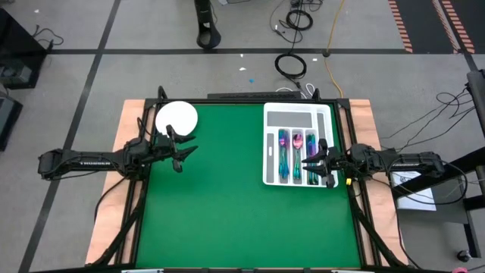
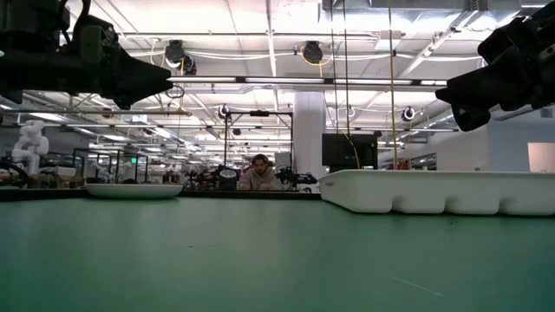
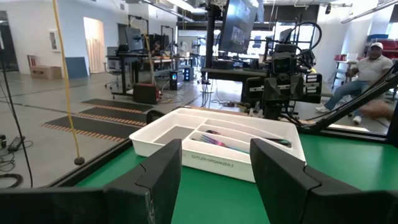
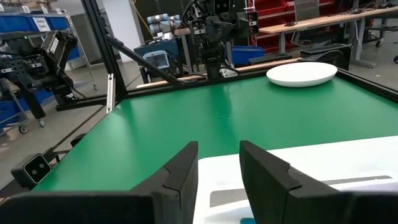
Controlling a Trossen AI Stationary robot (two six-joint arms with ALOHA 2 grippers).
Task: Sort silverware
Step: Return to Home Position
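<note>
Currently both arms level: left gripper (image 1: 188, 150) hangs half open beside round white plate (image 1: 176, 117); right gripper (image 1: 309, 161), parted, empty, hovers over iridescent metal silverware (image 1: 296, 152) in white compartmented tray (image 1: 270, 144).

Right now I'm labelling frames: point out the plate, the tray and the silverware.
plate (image 1: 176, 116), high view, its centre.
tray (image 1: 291, 118), high view, bare top compartment.
silverware (image 1: 297, 147), high view, middle slot's pieces.

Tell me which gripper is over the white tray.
The right gripper: it hangs over the tray, while the left gripper hangs beside the plate, away from the tray.
</note>
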